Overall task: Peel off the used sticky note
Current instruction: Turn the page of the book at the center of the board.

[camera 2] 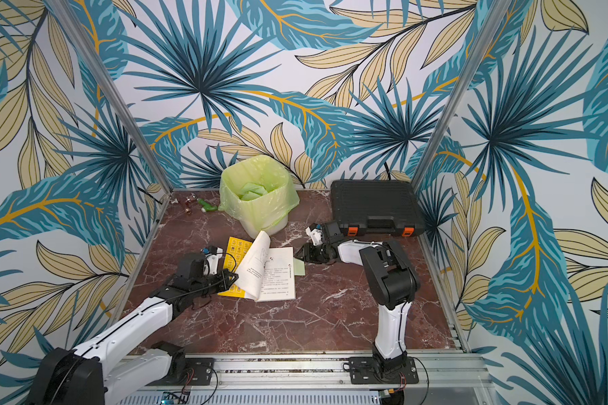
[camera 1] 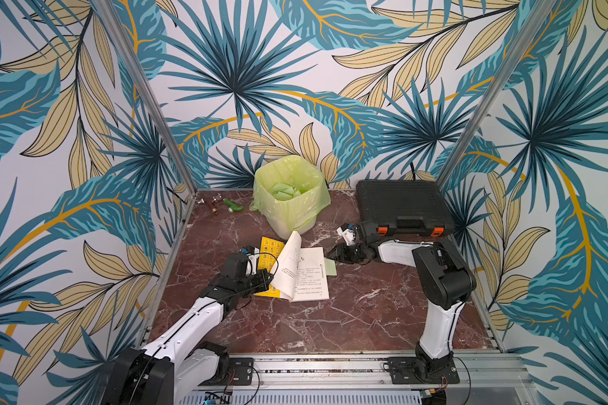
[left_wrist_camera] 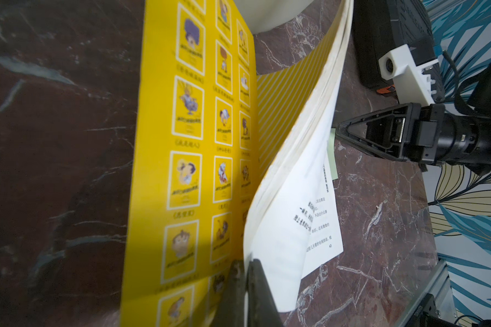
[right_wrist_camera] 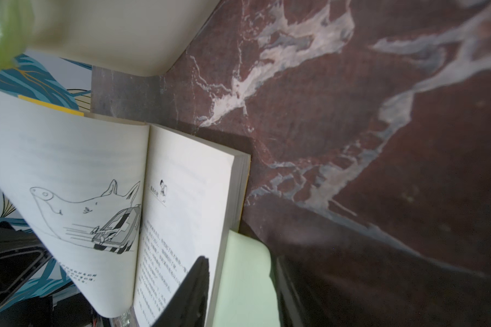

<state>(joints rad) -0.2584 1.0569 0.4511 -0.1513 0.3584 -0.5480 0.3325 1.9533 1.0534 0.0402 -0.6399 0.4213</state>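
My right claw (camera 1: 330,253), black and wedge-shaped, reaches low across the red-brown, white-veined marble tabletop (camera 1: 330,322) to the pale green sticky note (camera 1: 331,267). The note is a thin square of paper jutting from the outer edge of an open paperback book (camera 1: 311,277) at mid-table. In the right wrist view one matte finger (right_wrist_camera: 194,288) lies over the printed page, with the note's smooth sheet just beside it. The claw is not clamped on the paper but merely set around it.

My left claw (camera 1: 266,280) is pressed together on the near corner of a curling sheaf of lifted pages (camera 1: 288,259). It holds them arched above the glossy yellow cover (left_wrist_camera: 187,141), which carries rows of white-framed cartoon figures. The left wrist view shows a pale sliver of paper between my two dark fingers (left_wrist_camera: 260,283).

Behind the book stands a white bin (camera 1: 297,228) lined with a crinkled, translucent lime-green bag (camera 1: 260,205), with folded green slips inside. A ribbed black plastic case (camera 1: 401,203) with orange latches lies at the far right of the table, close behind my right wrist.
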